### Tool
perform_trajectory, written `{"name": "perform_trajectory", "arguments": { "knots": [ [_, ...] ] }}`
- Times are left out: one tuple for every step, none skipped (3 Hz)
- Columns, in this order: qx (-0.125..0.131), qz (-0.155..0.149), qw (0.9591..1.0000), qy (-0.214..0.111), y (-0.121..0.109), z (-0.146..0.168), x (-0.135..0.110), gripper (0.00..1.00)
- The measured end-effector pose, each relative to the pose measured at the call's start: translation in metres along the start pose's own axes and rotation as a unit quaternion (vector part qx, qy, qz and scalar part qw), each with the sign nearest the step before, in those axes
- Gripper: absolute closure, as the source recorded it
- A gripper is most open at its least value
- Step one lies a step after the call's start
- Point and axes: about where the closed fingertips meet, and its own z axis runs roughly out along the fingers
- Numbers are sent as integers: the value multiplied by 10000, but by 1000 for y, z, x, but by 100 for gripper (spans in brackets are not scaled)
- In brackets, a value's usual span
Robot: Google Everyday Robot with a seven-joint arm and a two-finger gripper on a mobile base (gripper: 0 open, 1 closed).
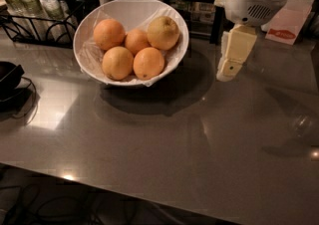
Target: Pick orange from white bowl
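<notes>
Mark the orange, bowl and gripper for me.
orange [163,32]: camera view, middle of its pale skin.
bowl [130,12]: camera view, bare back wall.
gripper [228,69]: camera view, lower tip, right of the bowl.

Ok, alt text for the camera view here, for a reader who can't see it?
The gripper hangs above a grey table, to the right of a white bowl and not touching it. The bowl holds five fruits: a pale yellowish orange at the back right and four deeper-orange ones.

Pale lumpy orange [163,32] in white bowl [130,10], gripper [227,73] hanging beside bowl
</notes>
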Motion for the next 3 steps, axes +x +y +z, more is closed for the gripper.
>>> {"name": "perform_trajectory", "arguments": {
  "knots": [
    [-49,-191,9993,-305,-19,16,-26,0],
    [21,-364,9978,-556,-37,24,-55,0],
    [22,-363,9978,-558,-37,24,-55,0]
  ]
}}
